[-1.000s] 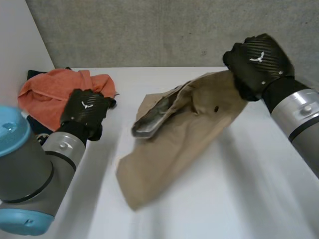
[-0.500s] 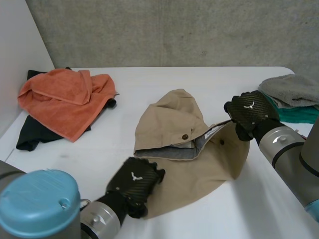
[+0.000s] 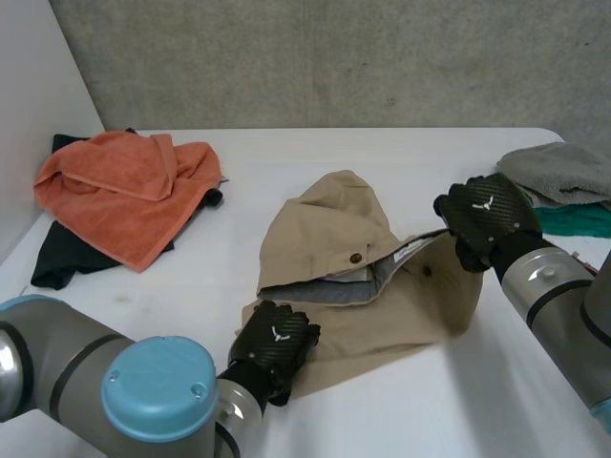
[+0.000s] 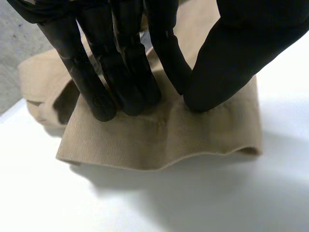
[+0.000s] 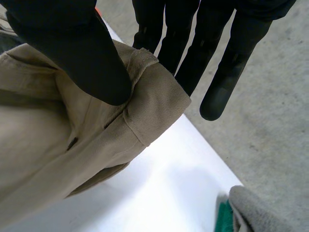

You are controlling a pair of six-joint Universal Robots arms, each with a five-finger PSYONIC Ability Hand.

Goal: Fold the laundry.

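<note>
Hands first: your left hand (image 3: 275, 345) sits on the leg end of the trousers (image 3: 325, 229). Its fingers (image 4: 130, 82) and thumb are brought close together and bear down on the cloth, nipping a small pucker between them as far as its wrist view lets you judge. Your right hand (image 3: 485, 219) is at the opposite end, thumb over the waistband corner and fingers behind it, pinching that corner and lifting it a little off the table (image 3: 458, 401). Between the two hands the trousers lie crumpled, one half humped up and flopped over itself, the fly gaping and the lining showing. The step in hand looks like spreading them flat before any fold. Draw your hands apart gently along the length of the trousers and stay low, so the hump slides out rather than flips. Your left hand has only a thin bite of cloth, so a sharp tug from the waistband end would probably pull it free. Lead with the right and let the left simply anchor. Lower the waistband only once the cloth between your hands lies taut and level. Beside the waistband end, just past your right hand, lie a grey cloth (image 3: 558, 172) and a green cloth (image 3: 573, 221), so don't stretch the trousers onto them. An orange towel (image 3: 124, 196) on a black garment (image 3: 57, 253) lies well apart from the trousers, on the left arm's side, and needs no attention.
</note>
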